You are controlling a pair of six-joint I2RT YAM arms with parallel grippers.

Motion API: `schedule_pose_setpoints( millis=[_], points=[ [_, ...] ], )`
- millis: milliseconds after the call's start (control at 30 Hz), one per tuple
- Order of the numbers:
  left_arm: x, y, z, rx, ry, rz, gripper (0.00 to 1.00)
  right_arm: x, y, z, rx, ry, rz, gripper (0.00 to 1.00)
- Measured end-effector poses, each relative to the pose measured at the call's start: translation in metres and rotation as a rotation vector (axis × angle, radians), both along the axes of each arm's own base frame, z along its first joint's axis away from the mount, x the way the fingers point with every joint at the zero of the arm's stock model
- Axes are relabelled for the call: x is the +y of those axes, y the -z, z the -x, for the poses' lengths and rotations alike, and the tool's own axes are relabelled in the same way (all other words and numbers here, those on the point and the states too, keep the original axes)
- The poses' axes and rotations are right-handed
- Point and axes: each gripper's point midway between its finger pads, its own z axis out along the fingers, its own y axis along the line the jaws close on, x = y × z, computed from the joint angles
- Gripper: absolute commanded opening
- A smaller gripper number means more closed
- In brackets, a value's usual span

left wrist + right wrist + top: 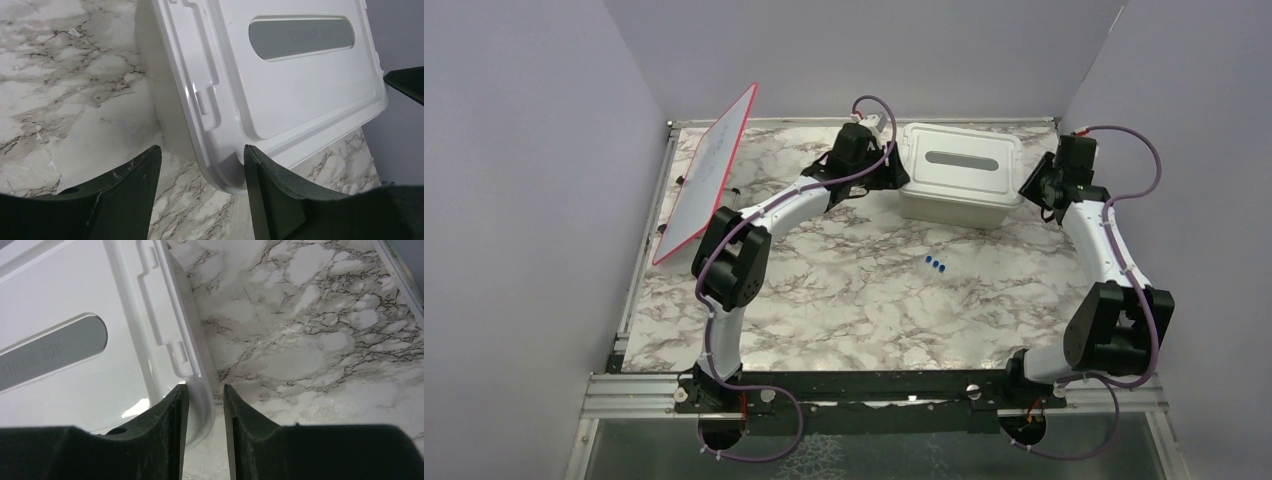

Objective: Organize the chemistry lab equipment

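left claw (200, 150) stands wide open, its dark fingers (135, 175) straddling a corner of the white slotted plastic lid (300, 95) on the beige rectangular tub (954, 205). right claw (204, 390) sits narrow around the lid's opposite rim; whether it pinches, i cannot tell. three small blue lab pieces (935, 264) lie on the marble table (844, 300), well apart from both claws, toward the arm bases.

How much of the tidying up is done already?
Done: I can't say, because the lid is on the tub and hides whatever is inside. In hand: the left gripper and right gripper each straddle a rim of that lid, one at either end. Left: three small blue pieces lie loose on the table in front of the tub.
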Motion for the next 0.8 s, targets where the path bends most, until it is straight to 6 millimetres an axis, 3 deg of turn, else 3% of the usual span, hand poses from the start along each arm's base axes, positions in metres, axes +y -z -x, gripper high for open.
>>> schedule_pose_setpoints(
  millis=[233, 500, 800],
  points=[
    [0.000, -0.001, -0.001, 0.001, 0.001, -0.003, 0.54, 0.001, 0.001, -0.002, 0.001, 0.008, 0.004, 0.34],
    [0.000, 0.000, -0.004, -0.014, -0.032, -0.019, 0.50, 0.017, 0.004, -0.029, -0.049, -0.092, -0.068, 0.32],
    [0.029, -0.003, -0.005, -0.057, -0.134, -0.089, 0.52, 0.044, 0.004, -0.046, -0.100, -0.233, -0.133, 0.32]
  ],
)
